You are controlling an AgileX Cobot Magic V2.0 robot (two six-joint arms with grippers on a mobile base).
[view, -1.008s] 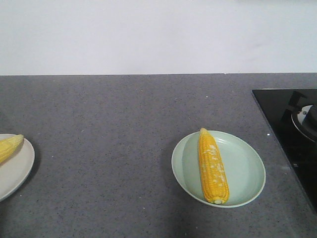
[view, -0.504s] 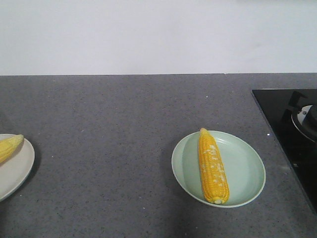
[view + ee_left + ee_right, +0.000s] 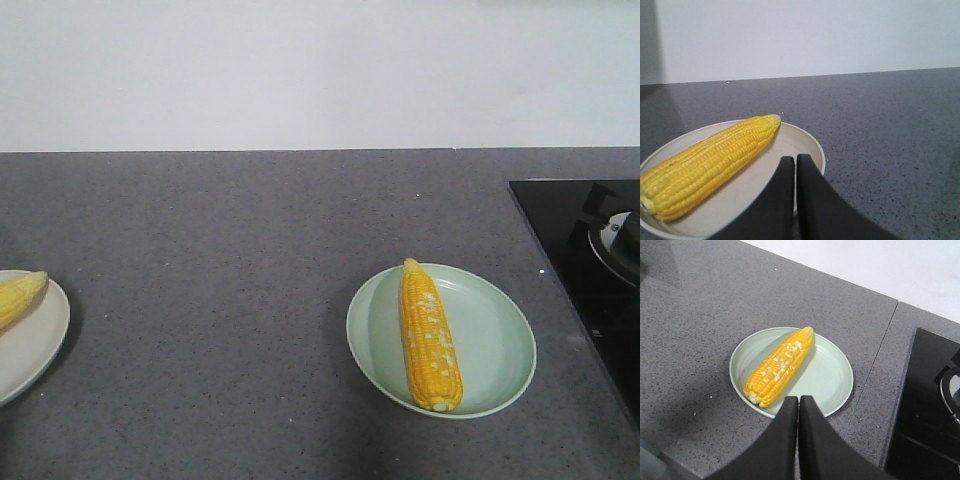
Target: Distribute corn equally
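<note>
Corn lies one cob per plate on the grey desk (image 3: pixel 250 250): one on the green plate (image 3: pixel 500 345), one on the beige plate (image 3: pixel 800 145); each cob (image 3: pixel 430 340) (image 3: pixel 715 162) is judged rigid, moderately heavy, prone to roll; grasp across mid-length; left gripper (image 3: pixel 794 167) and right gripper (image 3: pixel 798 407) have fingers pressed together, empty.

One corn cob (image 3: pixel 779 366) lies diagonally across a pale green plate (image 3: pixel 829 381), tapered tip toward the far side, blunt end at the near rim. The plate sits on a grey speckled countertop (image 3: pixel 700 315). The right gripper (image 3: pixel 798 405) is short of the plate's near rim, jaws pressed together with nothing between them. A black cooktop (image 3: pixel 925 415) occupies the right edge, apart from the plate.
</note>
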